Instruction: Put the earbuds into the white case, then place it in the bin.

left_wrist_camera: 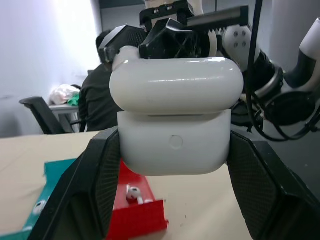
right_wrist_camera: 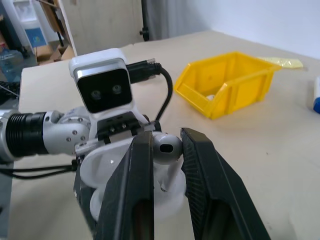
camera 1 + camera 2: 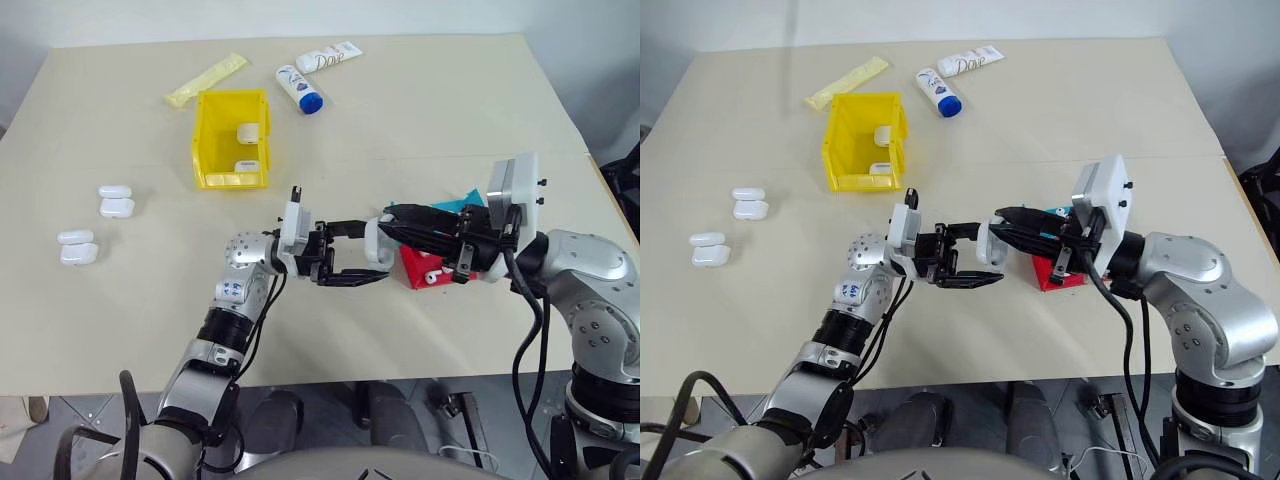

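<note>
The left gripper clamps the white case (lid open) in front of the bin. The right gripper pinches an earbud just above it; the stem should line up with the socket before release.

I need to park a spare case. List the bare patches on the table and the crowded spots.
Bare: the near strip of the table; the wide stretch right of the yellow bin, below the lotion tubes; the patch between the bin and the spare cases. Crowded: the middle, where both grippers meet over the red tray.
</note>
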